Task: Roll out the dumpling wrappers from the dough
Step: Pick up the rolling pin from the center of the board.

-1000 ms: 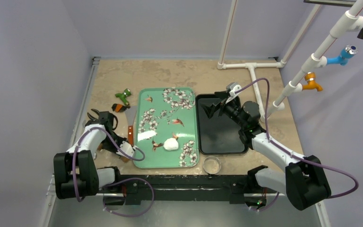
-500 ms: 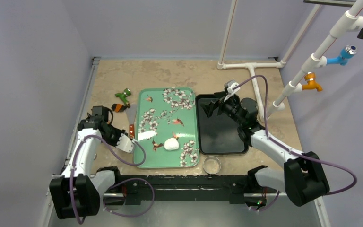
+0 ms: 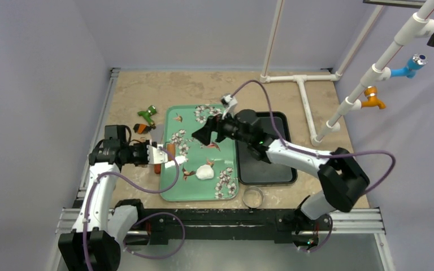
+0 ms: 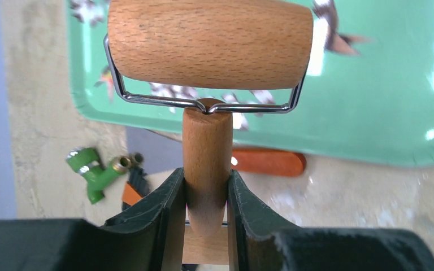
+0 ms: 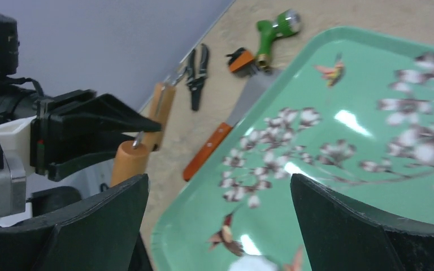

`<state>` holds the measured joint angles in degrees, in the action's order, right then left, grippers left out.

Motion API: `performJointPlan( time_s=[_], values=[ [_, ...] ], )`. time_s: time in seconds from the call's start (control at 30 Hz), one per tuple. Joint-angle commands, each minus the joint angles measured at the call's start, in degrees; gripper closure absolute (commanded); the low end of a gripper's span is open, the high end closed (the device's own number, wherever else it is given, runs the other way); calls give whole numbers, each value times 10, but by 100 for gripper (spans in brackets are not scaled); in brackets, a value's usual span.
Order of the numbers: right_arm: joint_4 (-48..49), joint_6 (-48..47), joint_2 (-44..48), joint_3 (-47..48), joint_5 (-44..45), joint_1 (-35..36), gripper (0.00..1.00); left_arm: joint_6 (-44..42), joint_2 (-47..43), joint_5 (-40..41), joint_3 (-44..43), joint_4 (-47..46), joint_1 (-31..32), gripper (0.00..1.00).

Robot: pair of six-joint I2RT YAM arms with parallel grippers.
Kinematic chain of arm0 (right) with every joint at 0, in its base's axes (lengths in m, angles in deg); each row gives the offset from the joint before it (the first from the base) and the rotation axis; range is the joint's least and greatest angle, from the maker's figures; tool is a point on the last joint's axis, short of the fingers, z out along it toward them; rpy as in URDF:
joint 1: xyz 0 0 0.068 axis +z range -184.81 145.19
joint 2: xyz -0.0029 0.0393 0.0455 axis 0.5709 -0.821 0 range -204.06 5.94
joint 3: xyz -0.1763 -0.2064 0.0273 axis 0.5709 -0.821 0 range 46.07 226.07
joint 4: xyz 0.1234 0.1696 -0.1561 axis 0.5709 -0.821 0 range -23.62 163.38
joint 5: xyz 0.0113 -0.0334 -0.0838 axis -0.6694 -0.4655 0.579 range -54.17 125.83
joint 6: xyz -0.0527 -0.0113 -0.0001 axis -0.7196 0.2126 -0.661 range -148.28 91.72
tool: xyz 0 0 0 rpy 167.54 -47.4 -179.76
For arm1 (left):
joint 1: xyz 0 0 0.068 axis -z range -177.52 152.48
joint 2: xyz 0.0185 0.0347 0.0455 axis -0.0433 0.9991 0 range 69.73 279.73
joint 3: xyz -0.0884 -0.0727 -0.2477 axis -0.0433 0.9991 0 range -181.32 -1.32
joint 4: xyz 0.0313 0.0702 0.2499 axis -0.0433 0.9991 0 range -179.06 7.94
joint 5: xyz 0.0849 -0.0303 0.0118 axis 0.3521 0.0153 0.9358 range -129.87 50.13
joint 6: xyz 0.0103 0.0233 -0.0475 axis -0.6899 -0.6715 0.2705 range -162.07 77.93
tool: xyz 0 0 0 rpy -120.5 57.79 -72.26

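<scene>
We see the dough [image 3: 205,172], a small soft white rounded lump, lying on the mint-green floral rectangular tray [image 3: 195,191], in its near half and a little right of the middle. Nothing touches it. A white patch of glare lies by the tray's left rim, partly hidden, so we cannot tell its full outline.

Just beside that patch is the left hand [image 3: 157,153], reaching in from the left. In the left wrist view its fingers [image 4: 166,209] are closed tight on the stubby handle of a light wooden roller with a wire yoke [image 4: 209,42]. The roller's barrel hangs crosswise above the tray's edge [image 4: 373,101]; we cannot tell whether it touches the tray.

The right hand [image 3: 203,132] hovers over the far half of the green tray, well apart from the lump. Its fingers [image 5: 90,226] are spread wide and hold nothing.

To the right of the green tray sits a black rectangular tray [image 3: 260,166], their long sides just beside each other. A round metal ring cutter [image 3: 253,196] rests on the beige desk [image 3: 203,87] near the black tray's near corner. Left of the green tray lie a flat metal scraper with an orange handle [image 5: 206,152], a green hose nozzle [image 3: 147,116] and dark pliers [image 5: 195,70].
</scene>
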<state>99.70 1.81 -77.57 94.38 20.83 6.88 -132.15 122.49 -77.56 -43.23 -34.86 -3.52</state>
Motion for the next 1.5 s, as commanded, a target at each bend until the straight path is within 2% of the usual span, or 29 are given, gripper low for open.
performJointPlan(
  time_s=[0.0,0.07,0.17,0.5,0.7,0.87,1.0,1.07,1.13,1.17,1.3,1.47],
  values=[
    [-7,79,-65,100,-18,71,1,208,-21,-101,-14,-164,21,100],
    [-18,72,-88,138,-6,104,1,255,-19,-80,-8,-205,37,100],
    [-34,78,-130,186,2,122,3,266,-18,-70,-3,-214,54,100],
    [-53,118,-227,253,11,126,24,309,-17,-82,-5,-239,79,100],
    [-54,122,-246,271,23,126,58,292,-16,-67,6,-243,85,100],
    [-53,123,-251,270,6,125,98,311,-14,-60,9,-260,86,100],
    [-42,130,-242,261,-29,123,100,349,-11,-64,7,-282,86,99],
    [-60,105,-228,260,-32,119,100,353,-8,-90,-2,-253,86,58],
    [-89,84,-207,256,-38,109,100,330,-8,-129,-22,-200,86,7],
    [-99,78,-197,252,-46,103,100,321,-8,-147,-30,-177,87,1],
    [-142,59,-154,238,-81,78,100,338,-12,-180,-63,-136,86,0],
    [-278,-4,-95,253,-83,58,100,423,-14,-135,-101,-131,86,0]
  ],
)
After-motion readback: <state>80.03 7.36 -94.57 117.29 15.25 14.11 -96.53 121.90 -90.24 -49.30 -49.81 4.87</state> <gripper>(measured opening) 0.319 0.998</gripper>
